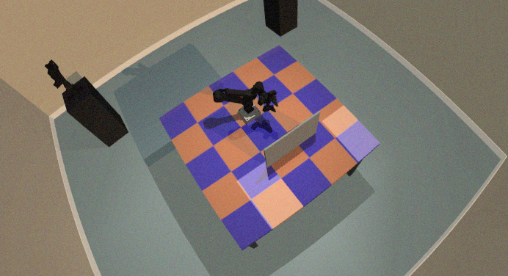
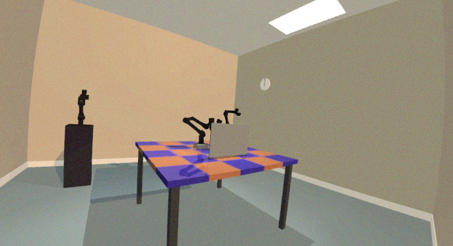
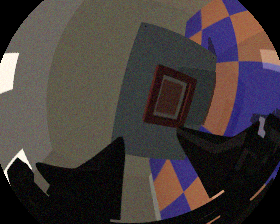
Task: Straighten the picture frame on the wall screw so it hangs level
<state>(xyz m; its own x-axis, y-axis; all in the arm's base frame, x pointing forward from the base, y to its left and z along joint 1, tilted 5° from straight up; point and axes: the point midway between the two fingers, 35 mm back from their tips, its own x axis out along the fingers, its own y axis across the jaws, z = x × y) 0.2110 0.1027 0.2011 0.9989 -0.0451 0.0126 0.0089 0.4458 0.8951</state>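
Observation:
The dark red picture frame (image 3: 152, 95) with a grey inner border hangs on the front of the upright grey panel (image 1: 294, 140) (image 2: 229, 139) (image 3: 133, 90). The wrist view is turned, with the table to its right. There the frame's edges run nearly parallel to the panel's edges; a small tilt cannot be told. The screw and the notched strip are hidden, and the top and exterior views show the panel from behind. My gripper (image 1: 274, 106) (image 3: 151, 136) is open and empty, held back from the panel, with a wide gap to the frame. The frame shows beyond the fingertips, nearer the right finger.
The panel stands on the blue and orange checkered table (image 1: 301, 184) (image 2: 229, 167), in front of my arm's base (image 1: 249, 114) (image 2: 200, 146). A black pedestal (image 1: 92, 114) (image 2: 78, 154) with another arm stands left of the table. Another pedestal (image 1: 280, 12) stands beyond its far corner.

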